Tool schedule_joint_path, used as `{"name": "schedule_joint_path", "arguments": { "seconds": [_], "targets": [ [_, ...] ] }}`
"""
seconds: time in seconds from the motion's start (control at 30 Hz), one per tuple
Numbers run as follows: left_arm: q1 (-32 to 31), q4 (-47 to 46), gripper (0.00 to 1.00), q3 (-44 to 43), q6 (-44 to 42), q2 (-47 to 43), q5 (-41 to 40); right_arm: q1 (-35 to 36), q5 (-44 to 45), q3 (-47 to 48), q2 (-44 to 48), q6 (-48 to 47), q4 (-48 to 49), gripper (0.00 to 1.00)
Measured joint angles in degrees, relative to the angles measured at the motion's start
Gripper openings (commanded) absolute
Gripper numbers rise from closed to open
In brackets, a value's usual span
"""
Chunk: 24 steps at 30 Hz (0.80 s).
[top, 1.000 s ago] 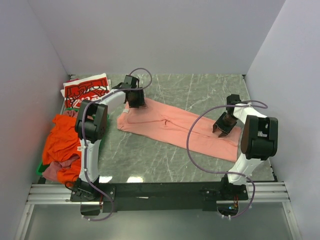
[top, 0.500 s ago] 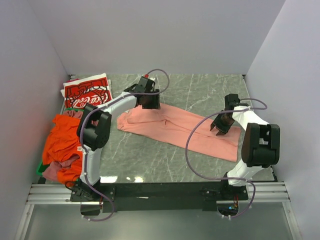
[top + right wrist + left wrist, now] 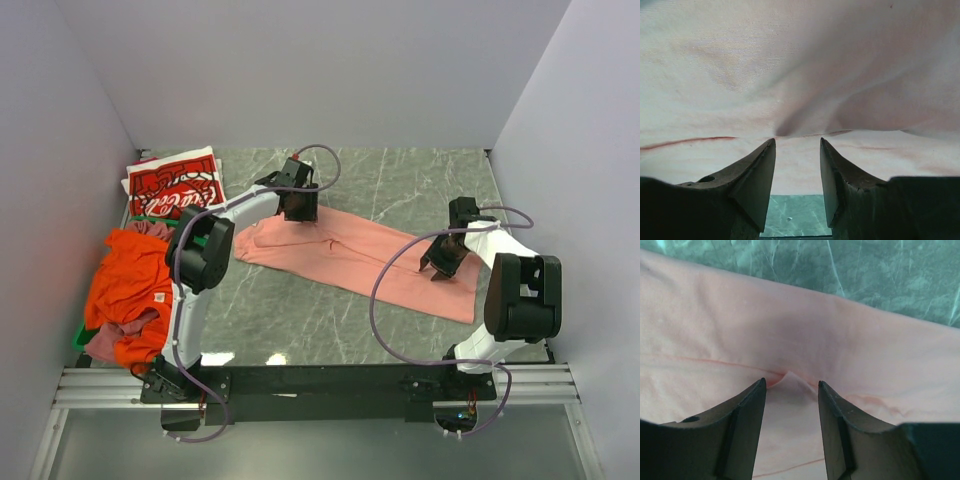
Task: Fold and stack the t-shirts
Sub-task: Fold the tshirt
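The salmon-pink t-shirt (image 3: 350,255) lies as a long folded strip running diagonally across the table. My left gripper (image 3: 300,206) is low over its far edge; in the left wrist view the gripper (image 3: 790,382) is open, with a small raised crease of pink cloth (image 3: 790,377) between the tips. My right gripper (image 3: 440,260) is over the shirt's right part; in the right wrist view it (image 3: 797,141) is open above the pink cloth (image 3: 800,75) near its edge. The red Coca-Cola t-shirt (image 3: 172,185) lies folded at the back left. The orange t-shirt (image 3: 125,285) and the mauve t-shirt (image 3: 105,342) are heaped at the left.
The green crate (image 3: 78,340) sits under the heap at the left wall, mostly hidden. White walls close in the left, back and right. The marble table (image 3: 400,180) shows behind the shirt and in front of it (image 3: 290,310).
My left gripper has moved right along the shirt's far edge. My right gripper has shifted a little left and toward the near side over the shirt. The shirt lies about as before.
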<state>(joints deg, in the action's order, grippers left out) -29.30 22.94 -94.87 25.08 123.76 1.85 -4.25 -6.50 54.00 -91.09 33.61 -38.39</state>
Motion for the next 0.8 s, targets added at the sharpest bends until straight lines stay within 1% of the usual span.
{"name": "schedule_joint_path", "arguments": {
  "seconds": [0.1, 0.2, 0.23, 0.27, 0.3, 0.37, 0.4, 0.5, 0.67, 0.8],
  "targets": [
    [-0.1, -0.2, 0.50, -0.6, -0.1, 0.8, -0.2, 0.0, -0.3, -0.1, 0.0, 0.0, 0.0, 0.48],
    [-0.2, -0.2, 0.43, -0.6, -0.4, 0.9, -0.3, 0.0, -0.4, -0.1, 0.0, 0.0, 0.1, 0.47],
    [-0.3, -0.2, 0.36, -0.6, -0.4, 1.0, -0.3, 0.0, -0.5, -0.1, 0.0, 0.0, 0.2, 0.47],
    [-0.3, -0.2, 0.32, -0.7, -0.4, 1.0, -0.4, 0.1, -0.5, -0.1, 0.0, 0.0, 0.2, 0.47],
    [-0.4, -0.2, 0.24, -1.0, -0.5, 1.2, -0.5, 0.3, -0.5, -0.1, 0.0, 0.0, 0.3, 0.47],
    [-0.6, -0.1, 0.16, -1.6, -0.8, 1.7, -0.7, 0.5, -0.5, -0.1, 0.0, 0.0, 0.3, 0.47],
    [-0.7, -0.1, 0.09, -1.6, -1.0, 1.8, -0.8, 0.6, -0.6, -0.2, 0.0, 0.0, 0.3, 0.48],
    [-0.8, 0.0, 0.00, -1.6, -1.5, 1.8, -0.9, 0.8, -0.7, -0.6, 0.0, 0.0, 0.7, 0.47],
    [-1.1, 0.0, 0.00, -1.2, -1.6, 1.6, -1.3, 1.2, -0.7, -1.1, 0.0, 0.0, 0.9, 0.47],
    [-1.5, -0.3, 0.00, 2.7, -1.2, -0.6, -2.1, 1.5, -0.7, -1.2, 0.0, 0.0, 1.3, 0.47]
  ]
}}
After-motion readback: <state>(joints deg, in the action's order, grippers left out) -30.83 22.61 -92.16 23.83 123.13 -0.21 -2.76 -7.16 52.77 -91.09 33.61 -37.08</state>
